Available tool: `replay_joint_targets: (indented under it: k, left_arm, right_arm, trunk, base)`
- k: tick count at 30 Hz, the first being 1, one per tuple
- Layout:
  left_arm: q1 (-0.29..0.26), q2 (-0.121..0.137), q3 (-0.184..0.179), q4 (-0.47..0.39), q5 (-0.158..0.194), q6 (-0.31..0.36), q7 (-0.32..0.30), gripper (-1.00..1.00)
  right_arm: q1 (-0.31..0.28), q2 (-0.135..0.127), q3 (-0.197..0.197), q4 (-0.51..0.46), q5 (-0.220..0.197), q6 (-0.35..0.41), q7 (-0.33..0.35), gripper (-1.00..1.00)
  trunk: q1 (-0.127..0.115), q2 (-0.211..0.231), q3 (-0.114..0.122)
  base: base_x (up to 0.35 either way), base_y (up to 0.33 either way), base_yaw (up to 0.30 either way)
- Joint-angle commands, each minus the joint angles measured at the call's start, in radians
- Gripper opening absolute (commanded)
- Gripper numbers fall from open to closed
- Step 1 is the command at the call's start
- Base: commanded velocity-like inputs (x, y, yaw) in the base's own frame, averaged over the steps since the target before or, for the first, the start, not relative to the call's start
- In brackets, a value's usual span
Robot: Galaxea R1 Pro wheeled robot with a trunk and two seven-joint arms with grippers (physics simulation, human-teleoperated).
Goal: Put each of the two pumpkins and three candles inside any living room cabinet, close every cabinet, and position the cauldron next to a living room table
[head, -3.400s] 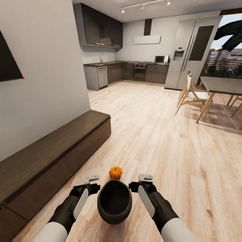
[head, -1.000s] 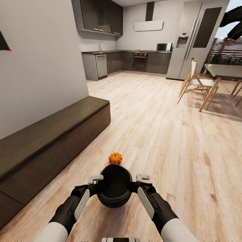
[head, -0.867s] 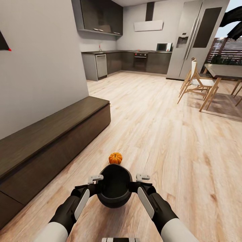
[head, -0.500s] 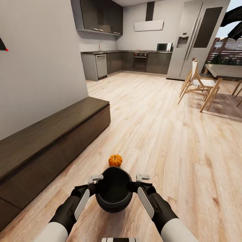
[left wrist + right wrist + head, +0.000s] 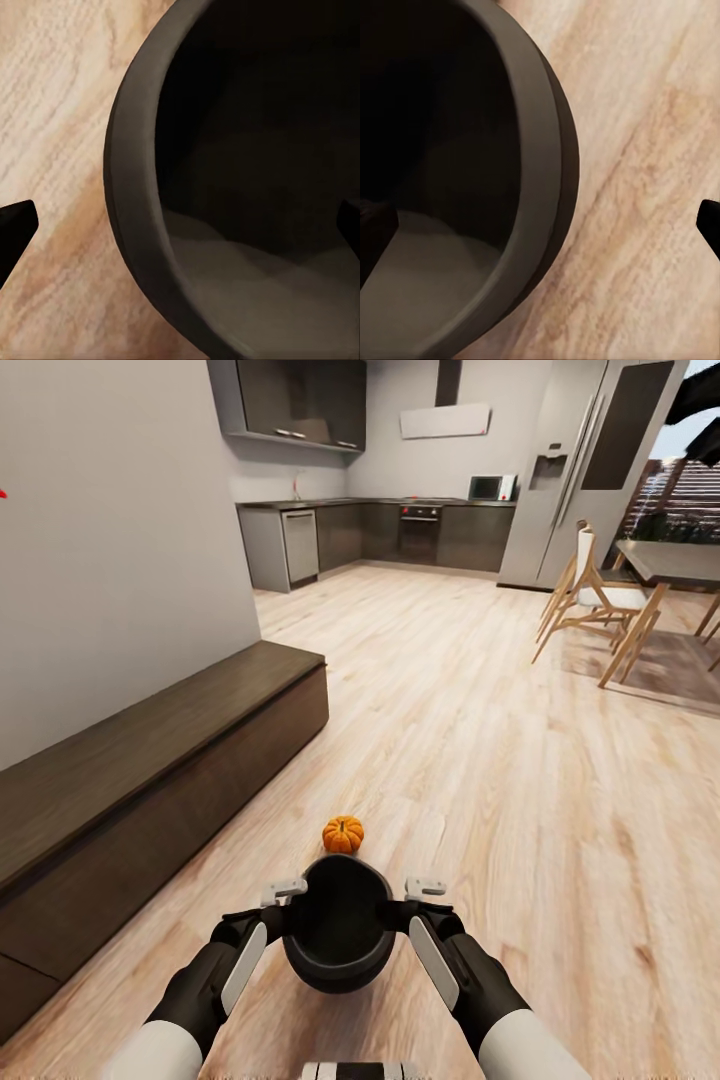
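The black cauldron (image 5: 338, 925) is low on the wooden floor right in front of me, mouth up and empty. My left gripper (image 5: 284, 908) stands open at its left rim (image 5: 135, 187), one finger outside the wall and one inside. My right gripper (image 5: 414, 905) stands open the same way at the right rim (image 5: 544, 172). One small orange pumpkin (image 5: 343, 835) lies on the floor just beyond the cauldron. The long dark-brown cabinet (image 5: 150, 760) runs along the wall on my left, its fronts shut.
Open plank floor stretches ahead to a grey kitchen with a fridge (image 5: 590, 470). At the far right stands a dining table (image 5: 680, 558) with pale wooden chairs (image 5: 590, 595).
The camera has moved, so the room sits a little higher in the picture. Over the last seconds both grippers closed in on the cauldron's rim; since half a second ago they have held still.
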Motion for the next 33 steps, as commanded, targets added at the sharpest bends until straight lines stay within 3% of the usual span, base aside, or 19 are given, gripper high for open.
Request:
replay_joint_targets:
  k: [1, 21, 33]
  left_arm:
    - [0.000, 0.000, -0.003, -0.002, 0.011, 0.004, 0.010, 1.00]
    - [0.000, 0.000, -0.003, -0.001, 0.012, 0.004, 0.009, 1.00]
    - [0.000, 0.000, -0.003, -0.001, 0.012, 0.004, 0.007, 1.00]
  right_arm:
    - [0.000, 0.000, 0.002, -0.001, -0.010, 0.001, -0.009, 1.00]
    - [0.000, 0.000, 0.002, -0.001, -0.018, -0.001, -0.011, 1.00]
    - [0.000, 0.000, 0.002, -0.001, -0.018, -0.003, -0.011, 1.00]
  trunk:
    - [0.000, -0.001, -0.005]
    - [0.009, -0.005, -0.082]
    - [0.013, -0.007, -0.113]
  base:
    - [0.000, 0.000, 0.000]
    - [0.000, 0.000, 0.000]
    - [0.000, 0.000, 0.000]
